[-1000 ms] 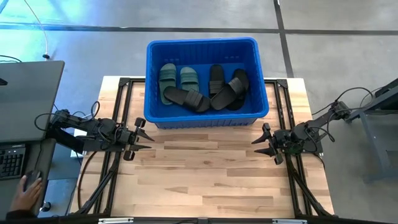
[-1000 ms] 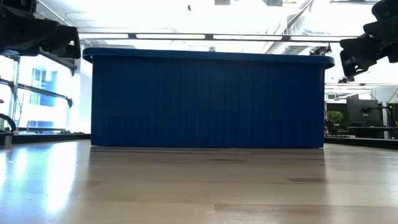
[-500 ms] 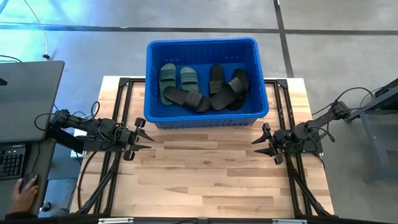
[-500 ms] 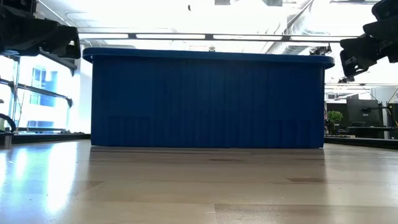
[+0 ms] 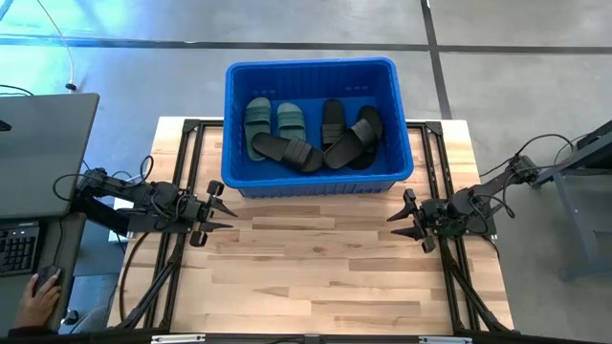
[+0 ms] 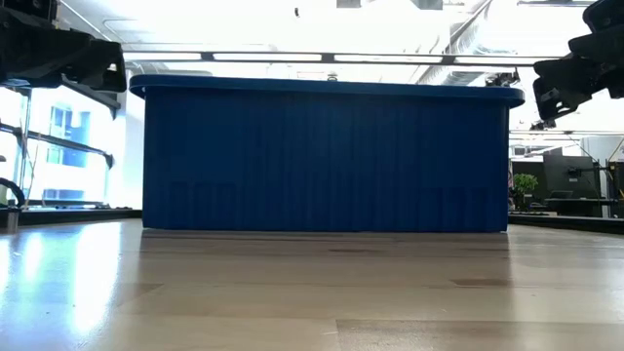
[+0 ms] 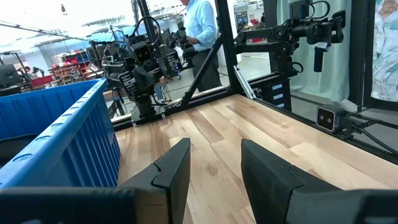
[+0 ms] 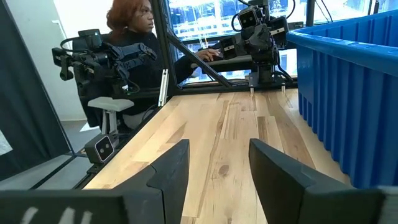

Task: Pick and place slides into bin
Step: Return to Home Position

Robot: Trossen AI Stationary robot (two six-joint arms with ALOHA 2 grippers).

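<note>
The blue bin (image 5: 316, 182) stands at the table's far middle; its near wall fills the low view (image 6: 327, 156). Inside lie two green slides (image 5: 271, 121) side by side at the left and several black slides (image 5: 335, 139), some leaning on one another. My left gripper (image 5: 226, 212) is open and empty at the table's left edge, near the bin's near left corner. My right gripper (image 5: 394, 218) is open and empty at the right edge, near the bin's near right corner. Both point toward the table's middle.
Bare wooden table (image 5: 316, 268) lies between the grippers and toward the near edge. A laptop (image 5: 38, 153) and a person's hand on a mouse (image 5: 38, 287) are off the table's left. A person sits beyond the left edge in the right wrist view (image 8: 134, 37).
</note>
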